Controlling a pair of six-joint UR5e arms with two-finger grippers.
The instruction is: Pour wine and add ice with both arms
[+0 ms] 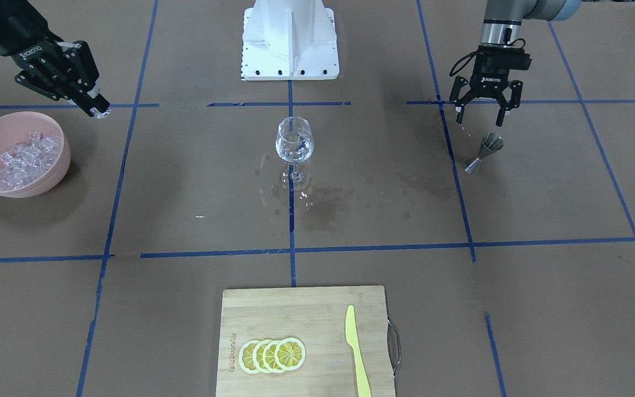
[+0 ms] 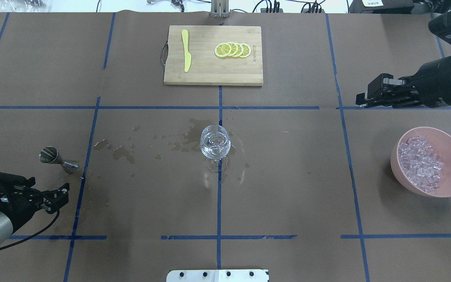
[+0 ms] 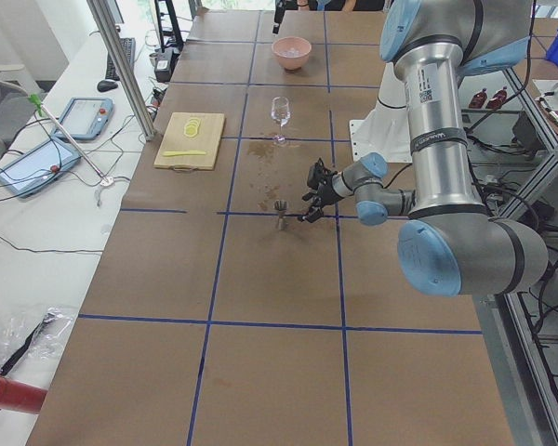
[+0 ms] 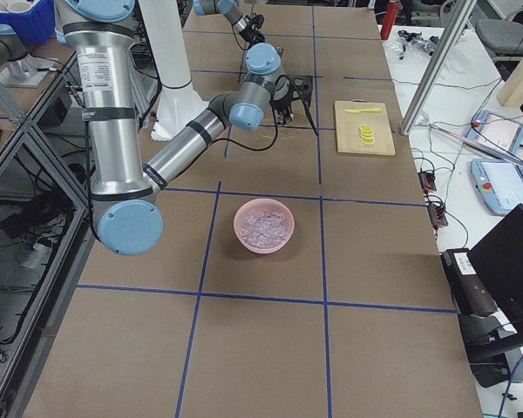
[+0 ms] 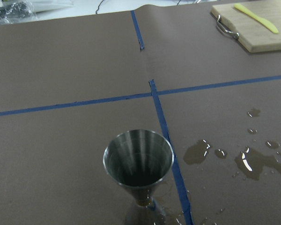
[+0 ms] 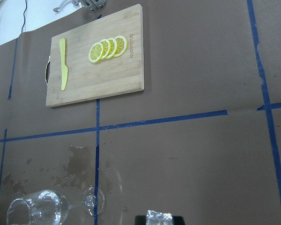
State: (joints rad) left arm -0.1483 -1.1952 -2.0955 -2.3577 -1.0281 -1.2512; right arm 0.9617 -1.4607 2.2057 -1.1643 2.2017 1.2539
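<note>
The wine glass stands upright mid-table with clear wine in its bowl. Ice fills a pink bowl. My right gripper hovers beside and above that bowl, shut on one ice chunk that shows at its fingertips. A steel jigger stands upright and looks empty. My left gripper hangs open just behind it, holding nothing.
Wet patches spread around the glass and toward the jigger. A wooden cutting board with lemon slices and a yellow knife lies on the far side. The white base block is behind the glass.
</note>
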